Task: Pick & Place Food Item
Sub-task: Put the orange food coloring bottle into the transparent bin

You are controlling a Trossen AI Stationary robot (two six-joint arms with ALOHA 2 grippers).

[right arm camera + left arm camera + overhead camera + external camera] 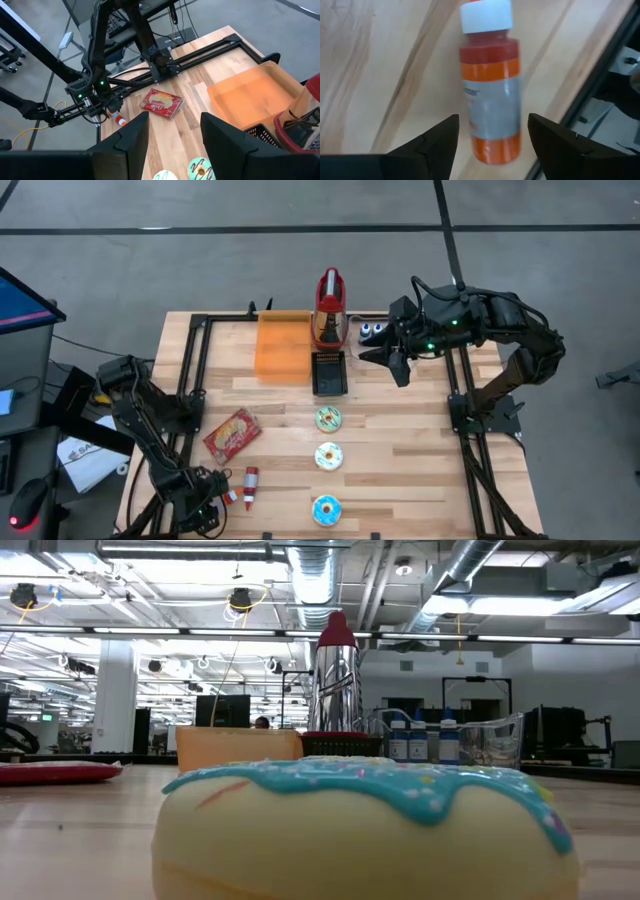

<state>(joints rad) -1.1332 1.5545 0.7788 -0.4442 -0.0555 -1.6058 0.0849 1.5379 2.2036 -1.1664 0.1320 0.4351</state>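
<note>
The food item, a flat red snack packet (232,433) (161,103), lies face up on the wooden table at the near left; no gripper touches it. My left gripper (218,505) (492,120) is at the near-left corner, pointing down and open. A small red bottle with a white cap (489,95) lies on its side on the table under it. The fingers stand on either side of the bottle's bottom end without touching it. My right gripper (398,368) (174,120) hangs open and high over the far right, with nothing between its fingers.
A second small red tube (250,485) lies near the left gripper. An orange tray (283,345), a black basket (329,372) and a tall red-topped clear container (330,300) stand at the far middle. Three iced donuts (329,418) (329,456) (327,510) lie in a row.
</note>
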